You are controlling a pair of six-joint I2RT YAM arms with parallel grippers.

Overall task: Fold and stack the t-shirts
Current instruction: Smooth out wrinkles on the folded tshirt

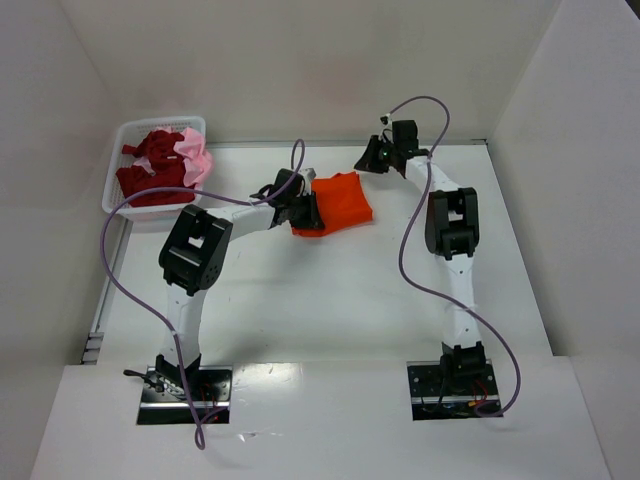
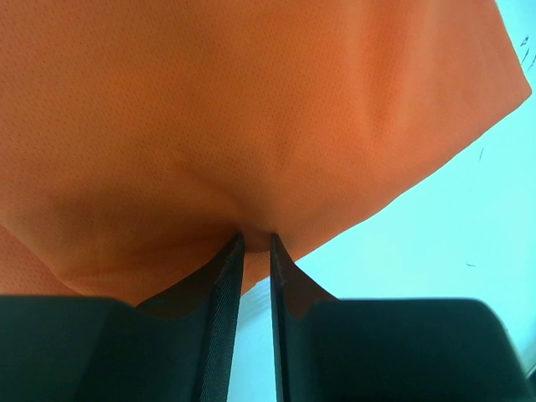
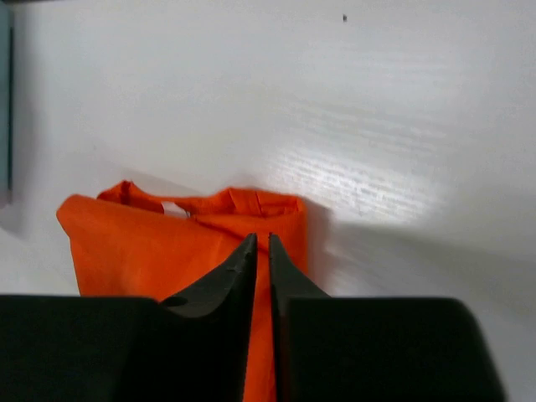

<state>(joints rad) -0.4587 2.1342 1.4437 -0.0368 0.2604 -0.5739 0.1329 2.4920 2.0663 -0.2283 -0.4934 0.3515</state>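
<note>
Top view: the folded orange shirt [image 1: 340, 200] lies on the counter [image 1: 330, 300], upper centre. The left jaws grip its left edge; the right jaws hang apart from it, to its upper right. The basket [image 1: 112, 190], upper left, holds a red shirt [image 1: 150, 168] and a pink shirt [image 1: 197, 160].
Left wrist: jaws narrow, pinching orange cloth at their tips.
Right wrist: jaws nearly together, holding nothing; the orange shirt lies on the counter beyond them, lower left.

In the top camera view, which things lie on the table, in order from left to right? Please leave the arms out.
White mesh basket, holding dark red t-shirts then pale pink t-shirt → orange t-shirt.
</note>
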